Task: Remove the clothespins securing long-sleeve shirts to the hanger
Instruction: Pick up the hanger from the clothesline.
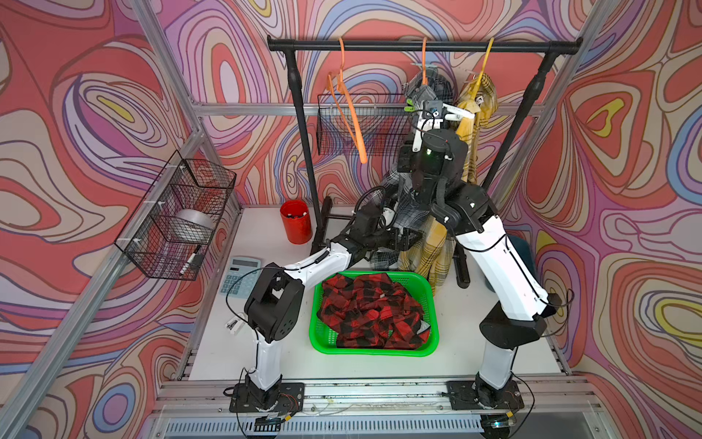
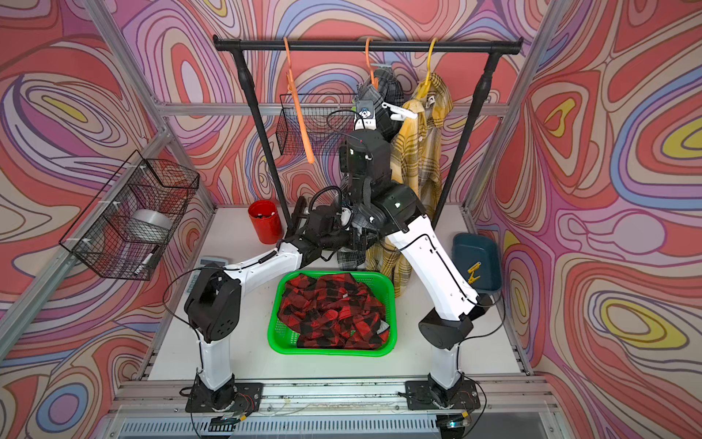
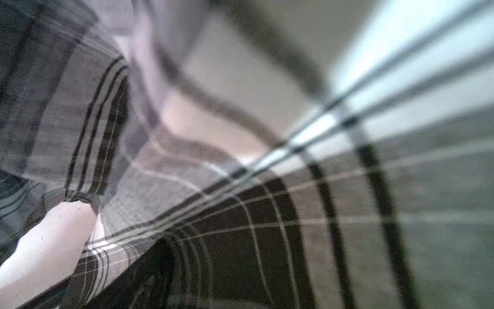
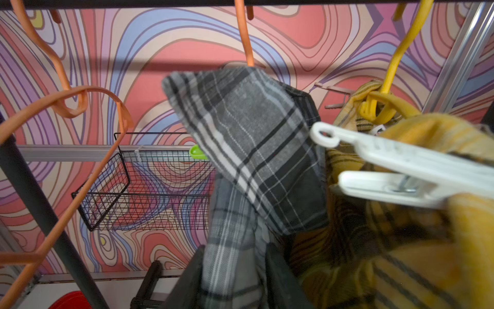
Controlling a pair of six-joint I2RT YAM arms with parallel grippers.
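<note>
**Up at the rail: white peg in reach, green peg tucked away**

High on the black rail (image 1: 380, 46), side by side: grey plaid shirt (image 4: 254, 139) on an orange hanger (image 4: 244, 34), yellow plaid shirt (image 4: 427, 240) on a yellow hanger (image 4: 395, 61). Down on the desk (image 1: 494, 353), red check shirt (image 1: 372, 308) heaped in the green basket (image 1: 433, 302), one yellow peg (image 2: 474, 272) lying in the blue tray (image 2: 467, 251).

Clamped on the yellow shirt's shoulder: white peg (image 4: 414, 159), both tails poking out toward the grey shirt. Past the grey collar, green peg (image 4: 197, 152), mostly hidden.

Handling, at a guess: light, stiff plastic, smooth enough to slip, sprung hard enough to fight back. Best squeezed across the two tails near their free ends, clear of the metal spring (image 4: 403, 187), then drawn straight off. Soft cloth underneath, likely to drag along; hangers free to swing.

Right hand (image 4: 235, 267) up between the two shirts, fingers (image 4: 187, 282) partly apart, grey cloth hanging between them; pinched or only brushing, cannot tell. Left hand (image 1: 409, 237) low at the grey shirt's tail, spread wide, nothing visibly clamped.

Room: tight. Shirts just beside each other, white tails near the grey collar, rail above, wire basket (image 1: 361, 125) behind. Empty orange hanger (image 1: 349, 114) well apart, open air around it. Safest way out, probably: back toward the desk's front edge.
</note>
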